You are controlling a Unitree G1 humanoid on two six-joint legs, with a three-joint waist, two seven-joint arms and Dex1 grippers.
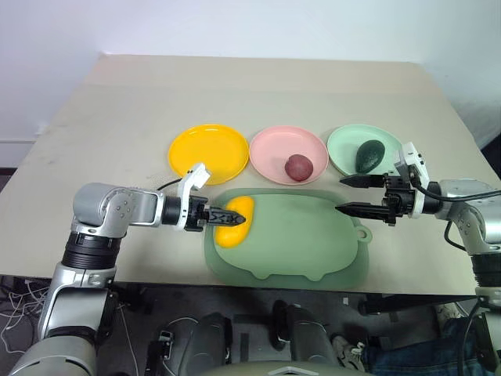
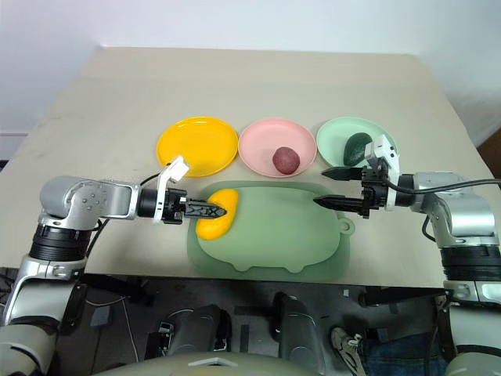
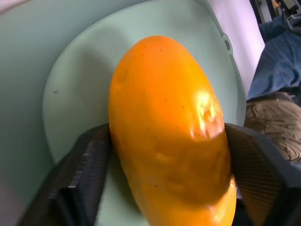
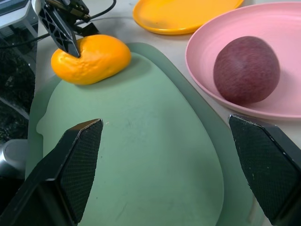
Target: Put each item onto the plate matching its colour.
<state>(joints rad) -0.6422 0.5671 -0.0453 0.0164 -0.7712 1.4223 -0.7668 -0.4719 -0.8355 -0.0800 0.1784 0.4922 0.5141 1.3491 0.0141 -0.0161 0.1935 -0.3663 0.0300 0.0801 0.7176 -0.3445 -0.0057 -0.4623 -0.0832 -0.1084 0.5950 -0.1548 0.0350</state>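
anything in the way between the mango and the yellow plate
Nothing visible. The left claw is shut on the mango at the mat's far-left corner, and the yellow plate sits empty just beyond the mat edge.

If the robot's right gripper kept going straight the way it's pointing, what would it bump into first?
Probably the yellow mango. The open right gripper points across the bare green mat toward it, where the left gripper has it pinched. Height is hard to judge, so it could skim the mat first.
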